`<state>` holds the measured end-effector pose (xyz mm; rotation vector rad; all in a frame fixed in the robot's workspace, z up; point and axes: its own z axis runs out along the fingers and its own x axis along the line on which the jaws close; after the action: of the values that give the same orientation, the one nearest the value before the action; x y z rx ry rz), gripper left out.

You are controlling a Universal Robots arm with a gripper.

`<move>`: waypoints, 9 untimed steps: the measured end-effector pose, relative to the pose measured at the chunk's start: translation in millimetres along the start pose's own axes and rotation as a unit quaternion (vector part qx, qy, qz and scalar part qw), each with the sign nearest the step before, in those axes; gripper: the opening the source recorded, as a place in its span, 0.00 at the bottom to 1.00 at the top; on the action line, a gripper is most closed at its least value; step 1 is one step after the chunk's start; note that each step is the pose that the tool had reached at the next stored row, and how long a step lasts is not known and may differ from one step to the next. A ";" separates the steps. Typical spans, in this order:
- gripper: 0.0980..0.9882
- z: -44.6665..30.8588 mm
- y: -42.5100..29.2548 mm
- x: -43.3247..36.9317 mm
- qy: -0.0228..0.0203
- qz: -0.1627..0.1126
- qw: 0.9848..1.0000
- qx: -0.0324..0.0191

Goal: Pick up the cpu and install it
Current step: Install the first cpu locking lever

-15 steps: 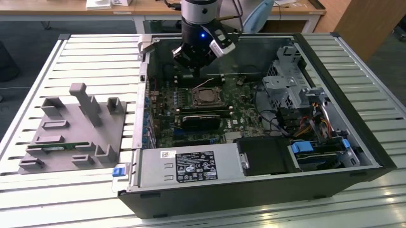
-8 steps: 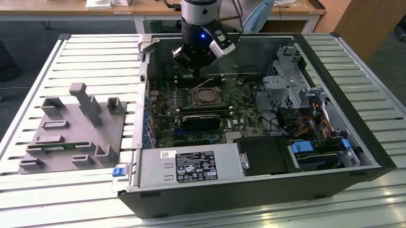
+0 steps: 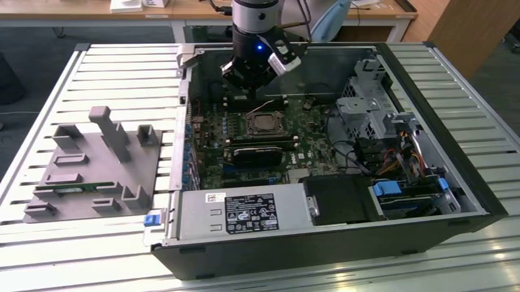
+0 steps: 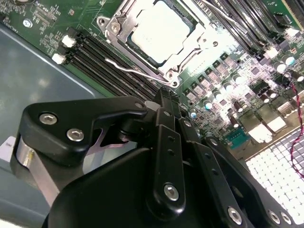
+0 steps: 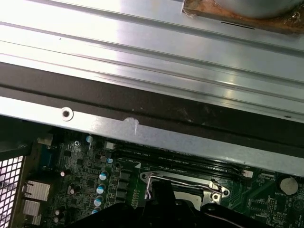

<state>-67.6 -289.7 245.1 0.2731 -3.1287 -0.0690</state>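
Hovering just above the socket (image 3: 262, 123) with the cpu (image 4: 161, 29) seated inside; gripper (image 4: 164, 102) clenched, grasping nothing

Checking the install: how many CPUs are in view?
1: the cpu sits in the motherboard socket, just beyond the gripper. Another could be hidden elsewhere in the case.

A robotics lab bench set up for computer assembly work.

We see a slatted metal counter (image 3: 97, 67) carrying an opened desktop computer case (image 3: 325, 182) with its motherboard (image 3: 252, 146) exposed, and a grey fixture tray (image 3: 94, 170) of moulded holders on the exterior view's left. We also see a robot arm (image 3: 256, 36) reaching over the case, wooden desks (image 3: 187, 12) behind, and dark carpeted floor (image 3: 33, 48), which point us to a research workspace, not a home.
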 end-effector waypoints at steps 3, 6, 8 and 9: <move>0.01 3.8 -0.2 0.0 -0.001 0.019 1.000 -0.001; 0.01 7.2 -0.6 -1.5 -0.001 0.023 1.000 -0.002; 0.01 7.7 -0.7 -2.2 -0.001 0.023 1.000 -0.002; 0.01 7.7 -0.7 -2.2 -0.001 0.023 1.000 -0.002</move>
<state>-65.3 -289.7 237.4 0.1999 -3.1353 -0.0768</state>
